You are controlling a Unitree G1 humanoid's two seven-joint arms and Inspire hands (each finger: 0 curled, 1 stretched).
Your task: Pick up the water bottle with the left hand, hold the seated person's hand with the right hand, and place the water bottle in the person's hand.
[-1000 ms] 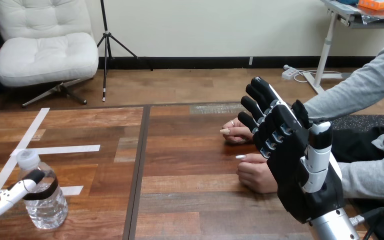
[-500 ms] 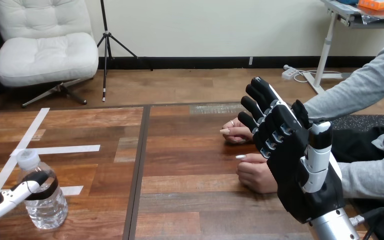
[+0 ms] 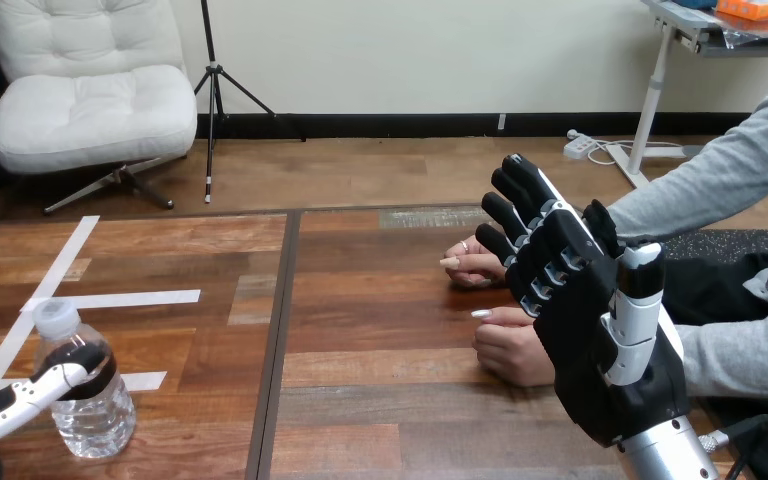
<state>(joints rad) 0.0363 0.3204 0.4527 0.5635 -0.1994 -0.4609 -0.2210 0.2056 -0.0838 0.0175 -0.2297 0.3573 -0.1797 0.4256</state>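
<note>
Left hand has crept inward over the last second. Its thumb lies across the front of the water bottle, seemingly touching it, while the fingers stand apart on the bottle's outer side, so the grasp is only forming. The bottle is upright on the table. Right hand is unmoved, raised with its fingers straight and empty, the person's hands just beyond its fingertips. White tape strips lie beyond the left hand, and bare wood leaves free room between the two hands.

left hand beside water bottle, right hand upright
</note>
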